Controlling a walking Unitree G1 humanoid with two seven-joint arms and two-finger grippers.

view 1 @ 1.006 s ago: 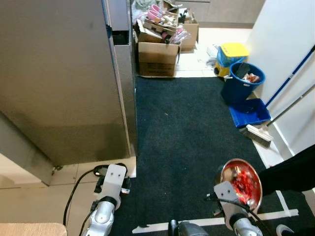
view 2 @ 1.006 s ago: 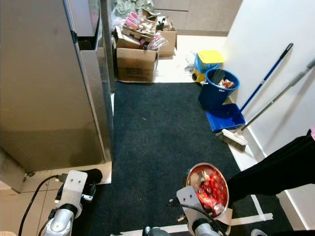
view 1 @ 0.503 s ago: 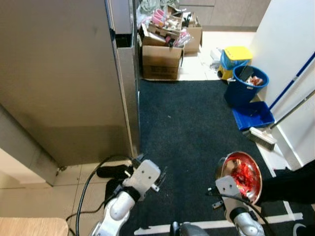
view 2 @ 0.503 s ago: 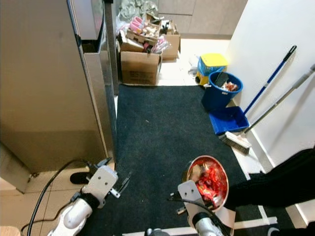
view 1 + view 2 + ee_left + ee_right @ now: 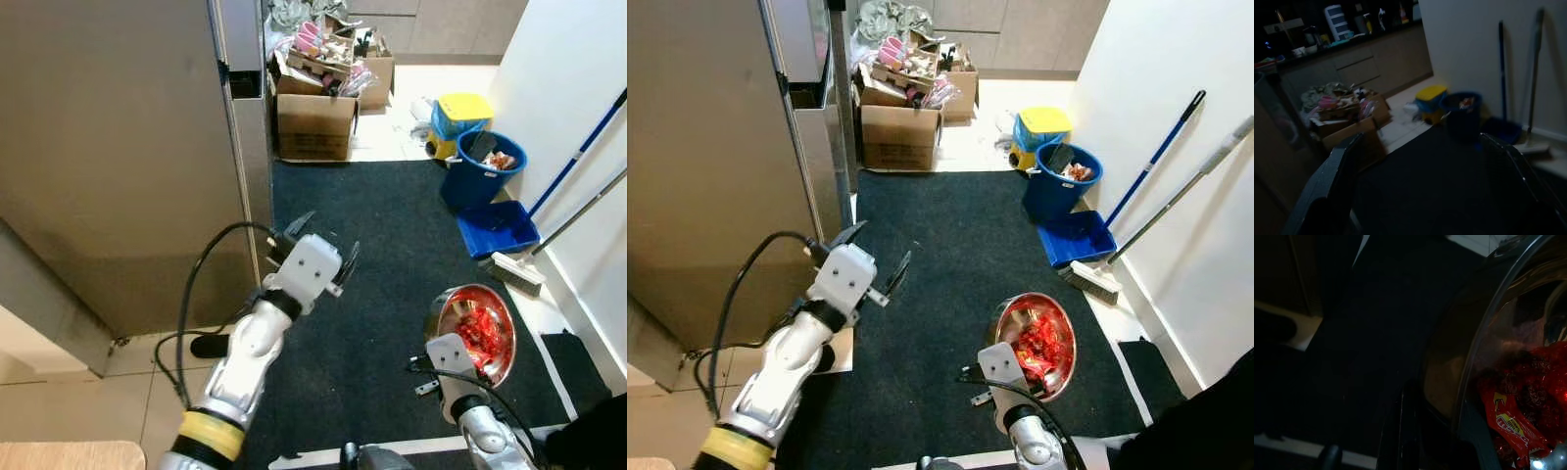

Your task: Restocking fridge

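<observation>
The tall steel fridge stands shut on my left, its door edge facing the black carpet. My left gripper is raised at mid height just right of that edge. It is open, its fingers spread wide around nothing. Low on the right, my right gripper is shut on the rim of a metal bowl filled with red snack packets. The bowl's rim crosses the right wrist view.
Cardboard boxes full of clutter stand beyond the fridge. A yellow container, a blue bucket, a blue dustpan and a broom line the white right wall. Someone's dark-clothed limb is at bottom right.
My left arm has swung up from near the floor to mid height beside the fridge's edge. The bowl in my right gripper has moved a little up and forward. The dark-clothed limb has drawn back toward the lower right.
</observation>
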